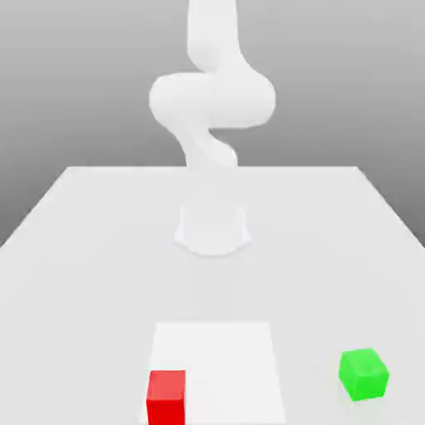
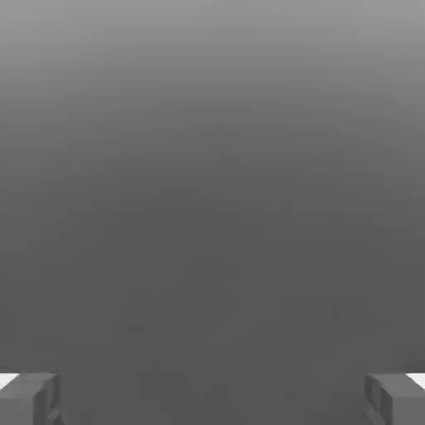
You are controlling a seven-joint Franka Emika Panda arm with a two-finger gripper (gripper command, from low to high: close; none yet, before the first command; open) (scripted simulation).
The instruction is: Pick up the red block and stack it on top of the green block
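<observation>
**Stock check: two cubes on table, arm waiting above**

Item 1 – small matte bright red cube, the red block (image 1: 166, 397): sitting on the table near the front edge of the exterior view, toward that view's left. It is resting on the left front corner of a brighter white square patch (image 1: 217, 365) marked on the surface. Upright, flat on one face, nothing touching it.

Item 2 – small matte bright green cube, the green block (image 1: 363, 374): sitting on the plain white table (image 1: 75, 249) toward the exterior view's right, well apart from the red block and off the white patch. Approx. same size as item 1. Upright, nothing on top.

Item 3 – white robot arm (image 1: 212, 100): rising from a round base (image 1: 212, 228) at mid-table, behind both cubes, w/ its upper links bending over the centre.

Item 4 – gripper (image 2: 212, 398): fingers (image 2: 29, 398) are standing spread wide (one grey tip at each lower corner of the hand view), w/ nothing between them, only a grey background beyond. Not touching either cube.
</observation>
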